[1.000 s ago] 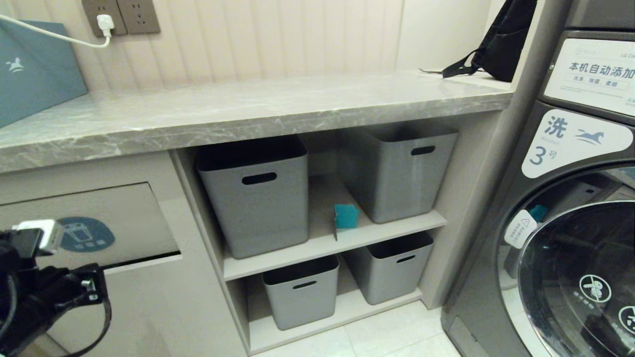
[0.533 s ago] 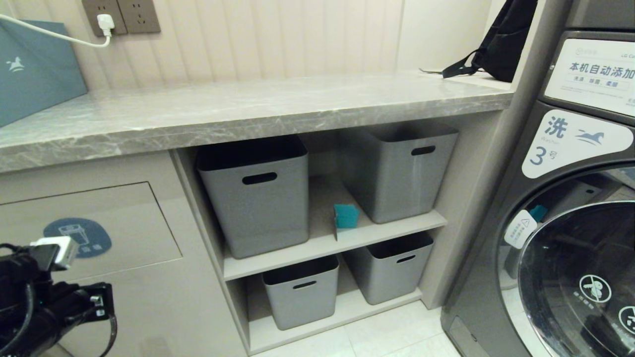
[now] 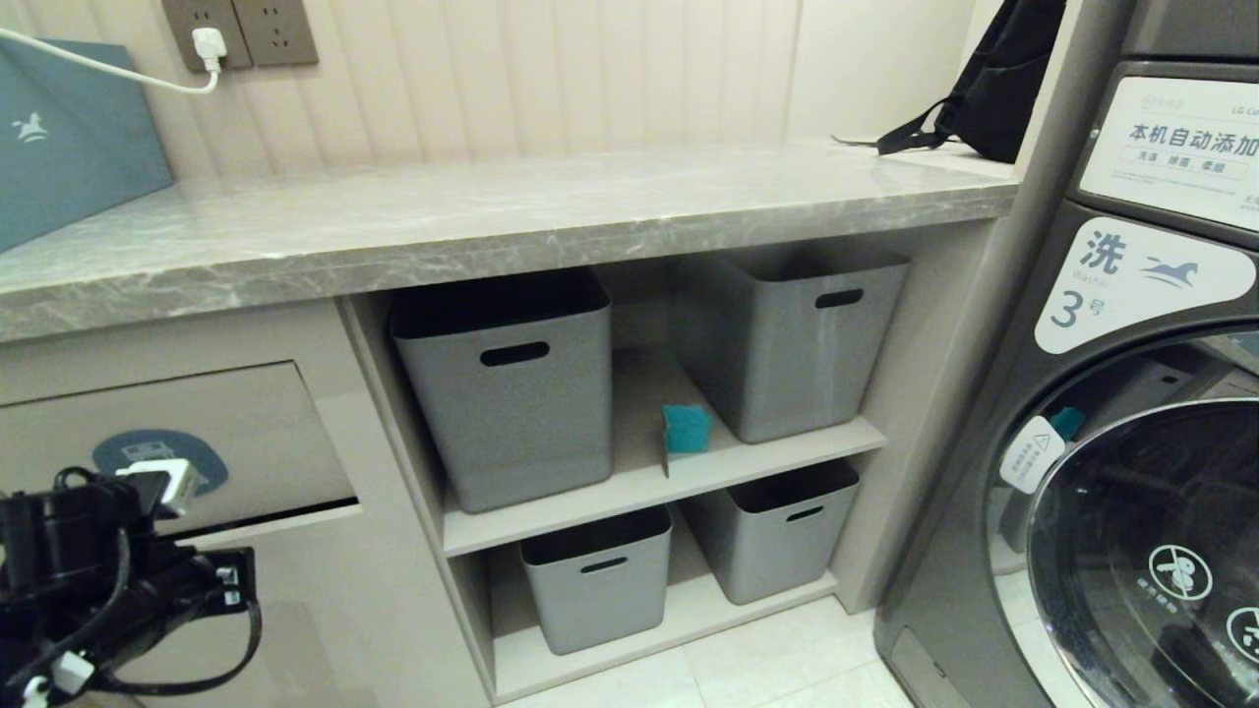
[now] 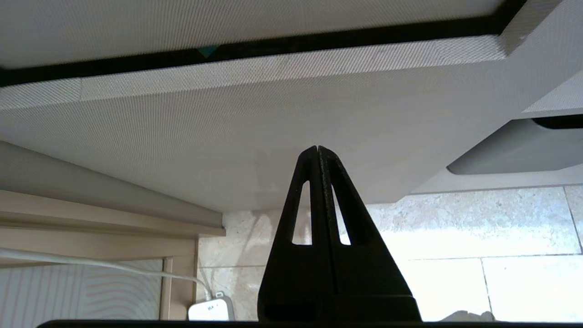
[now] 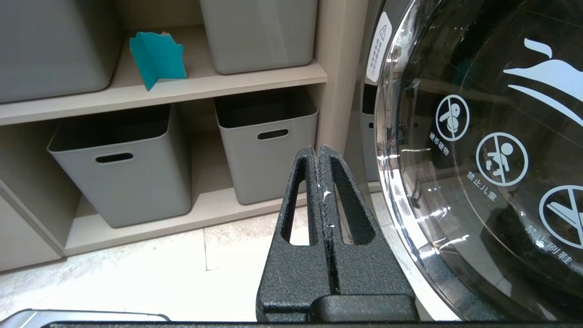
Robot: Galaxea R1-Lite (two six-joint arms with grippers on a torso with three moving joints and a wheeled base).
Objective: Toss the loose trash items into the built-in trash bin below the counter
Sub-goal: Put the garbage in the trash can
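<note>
You have a grey white-veined marble counter slab (image 3: 511, 221), beige cabinet flap panel (image 3: 246, 433) with blue oval sticker (image 3: 148, 454), grey plastic storage boxes (image 3: 511, 393), and teal torn wrapper (image 3: 686, 429).

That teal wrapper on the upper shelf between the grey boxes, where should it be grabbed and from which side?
Grip the teal wrapper by its upright top edge, coming in from the open shelf front. It stands folded near the shelf lip, and grey boxes flank it, so a side approach looks blocked.
</note>
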